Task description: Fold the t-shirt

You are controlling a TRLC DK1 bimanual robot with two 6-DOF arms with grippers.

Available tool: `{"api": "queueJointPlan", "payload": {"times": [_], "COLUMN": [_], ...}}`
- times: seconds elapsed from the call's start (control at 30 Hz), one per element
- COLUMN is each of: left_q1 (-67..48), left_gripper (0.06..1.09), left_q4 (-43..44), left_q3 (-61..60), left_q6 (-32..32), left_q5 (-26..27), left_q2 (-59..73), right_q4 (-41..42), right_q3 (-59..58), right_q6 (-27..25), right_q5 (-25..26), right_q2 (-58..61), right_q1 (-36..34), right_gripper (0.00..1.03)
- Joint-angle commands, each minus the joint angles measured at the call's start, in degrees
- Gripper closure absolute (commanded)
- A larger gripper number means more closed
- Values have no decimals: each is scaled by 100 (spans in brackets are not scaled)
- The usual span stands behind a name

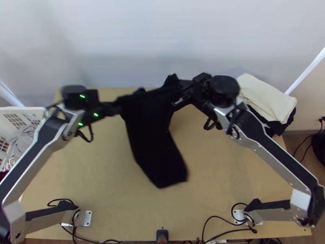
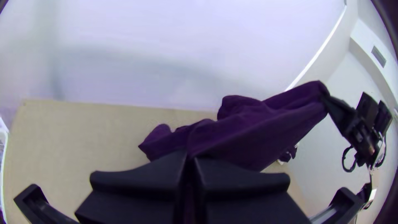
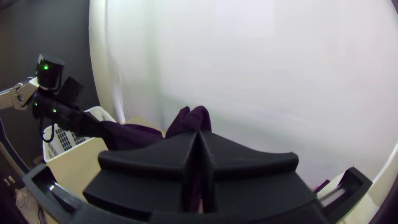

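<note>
In the top view the black t-shirt (image 1: 152, 130) hangs above the table between both grippers, its upper edge stretched and its lower part trailing toward the near side. My left gripper (image 1: 118, 106) is shut on its left upper part. My right gripper (image 1: 178, 89) is shut on the right upper part, where a bit of cloth sticks up. In the left wrist view the shirt (image 2: 253, 128) looks purple and runs from my left gripper (image 2: 190, 159) to the other one. The right wrist view has the shirt (image 3: 134, 135) held in my right gripper (image 3: 198, 137).
Folded cream cloth (image 1: 266, 97) lies on dark cloth (image 1: 280, 127) at the table's (image 1: 227, 179) far right. A white basket (image 1: 24, 112) with grey cloth stands beyond the left edge. Cables run along the near edge.
</note>
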Motion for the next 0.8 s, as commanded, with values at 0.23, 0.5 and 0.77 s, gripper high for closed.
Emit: {"api": "queueJointPlan", "payload": {"times": [0.23,0.5,0.77], "left_q1": [244,253,-64], "left_gripper": [105,105,105], "left_q4": [-679,-767,-1083], "left_q3": [789,1571,604], "left_q6": [188,355,319], "left_q5": [-278,-621,-612], "left_q2": [-581,-669,-353], "right_q4": [523,1173,1120], "right_q3": [-106,-185,-1354], "right_q6": [-313,-427,-427], "right_q5": [511,608,608], "right_q2": [-1073,-1591,-2005], "right_q1": [-160,-292,-354], "right_gripper": [100,100,100]}}
